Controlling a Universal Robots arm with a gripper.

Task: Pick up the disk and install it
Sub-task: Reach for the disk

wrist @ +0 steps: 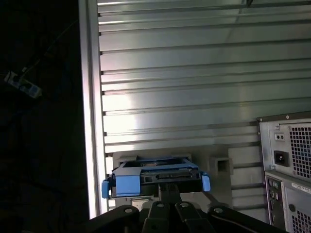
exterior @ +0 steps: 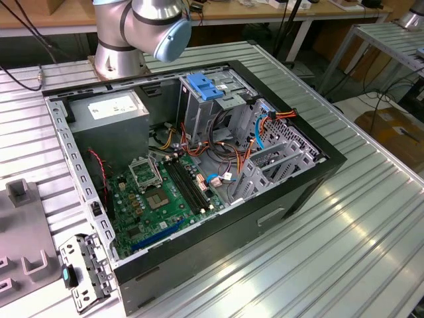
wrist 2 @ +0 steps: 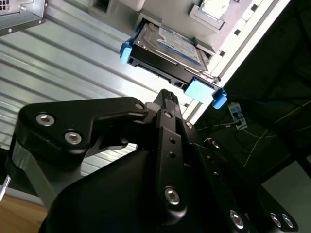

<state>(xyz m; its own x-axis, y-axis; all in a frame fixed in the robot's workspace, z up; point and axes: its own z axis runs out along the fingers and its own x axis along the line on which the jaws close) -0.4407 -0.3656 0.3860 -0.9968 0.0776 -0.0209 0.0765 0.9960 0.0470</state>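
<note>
The disk (wrist 2: 167, 48), a dark hard drive in a bright blue carrier, rests in a pale grey holder (wrist: 218, 165) on the ribbed metal table, close to the table's edge. In the first wrist view the disk (wrist: 155, 177) shows its connector end toward me. My gripper (wrist 2: 167, 94) hangs just short of that end, apart from it and shut with nothing in it. The tip of my gripper (wrist: 167, 190) lines up with the middle of the disk's near edge.
The open computer case (exterior: 318, 169) lies on the table in the exterior view, with a motherboard (exterior: 165, 199), grey drive bays (exterior: 278, 159) and a pale-blue latch plate (exterior: 202, 86). The arm's base (exterior: 119, 46) stands behind it. The open case's rear panel (wrist: 289, 160) stands beside the holder.
</note>
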